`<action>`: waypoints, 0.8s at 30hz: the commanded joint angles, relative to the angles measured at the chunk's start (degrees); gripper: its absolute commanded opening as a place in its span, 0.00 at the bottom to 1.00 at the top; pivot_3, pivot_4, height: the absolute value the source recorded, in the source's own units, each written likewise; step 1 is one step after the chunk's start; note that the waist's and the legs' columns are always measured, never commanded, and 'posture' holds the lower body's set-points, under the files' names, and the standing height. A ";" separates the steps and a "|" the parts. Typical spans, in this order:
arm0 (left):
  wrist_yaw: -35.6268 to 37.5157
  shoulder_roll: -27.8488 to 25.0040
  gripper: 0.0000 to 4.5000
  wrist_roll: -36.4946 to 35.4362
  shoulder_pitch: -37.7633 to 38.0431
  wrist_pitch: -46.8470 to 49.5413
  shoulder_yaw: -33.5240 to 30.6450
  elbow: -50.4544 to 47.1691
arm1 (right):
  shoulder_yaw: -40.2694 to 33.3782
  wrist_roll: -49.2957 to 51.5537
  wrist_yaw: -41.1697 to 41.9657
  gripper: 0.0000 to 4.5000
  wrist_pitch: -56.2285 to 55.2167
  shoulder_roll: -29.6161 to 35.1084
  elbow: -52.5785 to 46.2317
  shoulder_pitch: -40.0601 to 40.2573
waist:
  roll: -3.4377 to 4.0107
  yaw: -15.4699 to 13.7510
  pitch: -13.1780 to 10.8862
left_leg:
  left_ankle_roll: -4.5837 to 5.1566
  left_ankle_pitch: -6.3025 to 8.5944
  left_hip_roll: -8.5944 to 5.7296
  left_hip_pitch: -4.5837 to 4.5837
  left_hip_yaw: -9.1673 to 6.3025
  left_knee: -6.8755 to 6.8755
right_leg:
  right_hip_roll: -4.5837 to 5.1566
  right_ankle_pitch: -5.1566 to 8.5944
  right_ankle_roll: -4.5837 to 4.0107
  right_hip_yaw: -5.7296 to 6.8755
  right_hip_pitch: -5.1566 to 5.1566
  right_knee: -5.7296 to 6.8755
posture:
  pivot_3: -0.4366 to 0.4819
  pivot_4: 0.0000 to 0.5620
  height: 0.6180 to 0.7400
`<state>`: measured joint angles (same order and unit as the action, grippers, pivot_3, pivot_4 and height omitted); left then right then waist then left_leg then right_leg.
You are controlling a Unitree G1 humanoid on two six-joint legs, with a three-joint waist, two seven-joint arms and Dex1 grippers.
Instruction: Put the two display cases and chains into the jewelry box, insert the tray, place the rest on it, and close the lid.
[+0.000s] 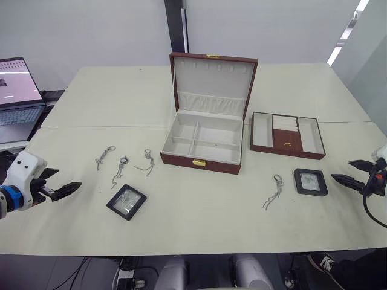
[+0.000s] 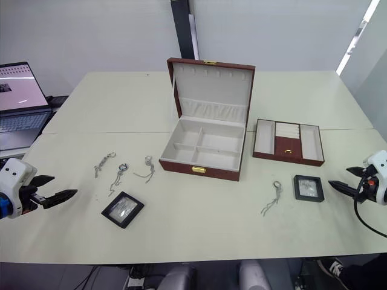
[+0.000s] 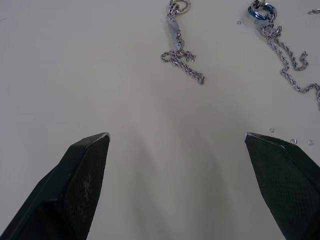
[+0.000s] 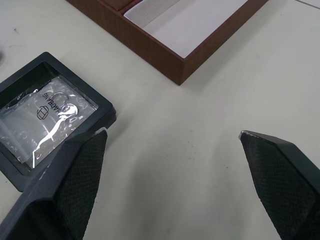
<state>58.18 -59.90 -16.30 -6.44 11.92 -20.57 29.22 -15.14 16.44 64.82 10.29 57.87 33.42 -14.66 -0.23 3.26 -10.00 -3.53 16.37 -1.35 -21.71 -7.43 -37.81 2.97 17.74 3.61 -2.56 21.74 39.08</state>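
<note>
The jewelry box (image 1: 178,159) stands mid-table with its lid (image 1: 211,81) up and its cream compartments empty. To its right lies the tray (image 1: 261,132). One display case (image 1: 127,201) rests front left, the other (image 1: 311,182) front right. Three chains (image 1: 105,156) (image 1: 120,170) (image 1: 147,162) lie left of the box, and one more chain (image 1: 274,191) lies beside the right case. My left gripper (image 1: 66,179) hovers open, left of the chains (image 3: 178,50). My right gripper (image 1: 341,170) is open just right of the right case (image 4: 45,112) and near the tray's corner (image 4: 170,30).
An open laptop (image 1: 15,96) sits on a side surface at the far left. The pale table (image 1: 199,229) has a seam running across it behind the box's front half.
</note>
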 commanded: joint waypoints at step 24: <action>-1.84 -0.68 0.99 1.18 -1.65 -2.60 -1.10 1.51 | -1.04 -0.01 0.05 1.00 -1.67 0.81 -0.52 -1.36 | 0.00 0.01 0.00 | 0.00 0.00 -0.01 0.00 0.00 -0.01 | 0.00 0.00 0.00 0.00 0.00 0.01 | 0.48 0.27 1.00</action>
<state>56.77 -59.81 -15.23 -7.61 9.84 -20.57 31.16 -15.14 16.47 64.84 9.37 57.86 33.42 -15.15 -0.23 3.27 -10.00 -3.53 16.36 -1.35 -21.71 -7.43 -37.82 2.97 17.74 3.61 -2.56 21.74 39.09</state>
